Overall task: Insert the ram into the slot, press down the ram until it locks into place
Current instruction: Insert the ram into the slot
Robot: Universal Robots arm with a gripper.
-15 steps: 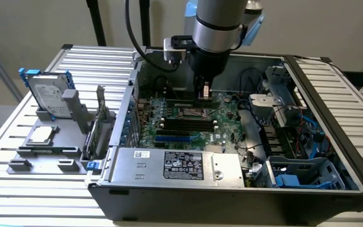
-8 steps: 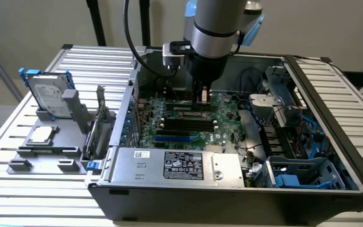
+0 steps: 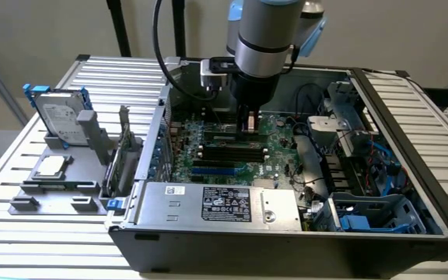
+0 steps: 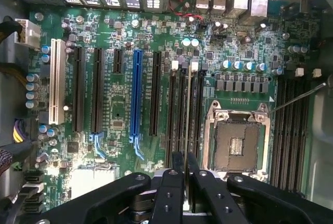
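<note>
My gripper hangs inside the open computer case, low over the green motherboard. In the wrist view its two black fingers stand close together around a thin strip seen edge-on, the ram. The gripper is shut on it. Just beyond the fingertips run several parallel black slots with white end clips, lined up with the strip. The ram is held above them, and I cannot tell whether its lower edge touches a slot. The same slots lie just in front of the gripper in the exterior view.
A blue slot, a white slot and the square metal processor socket flank the memory slots. The power supply, cables and drive bays crowd the case. A fixture holding a hard drive stands at the exterior view's left.
</note>
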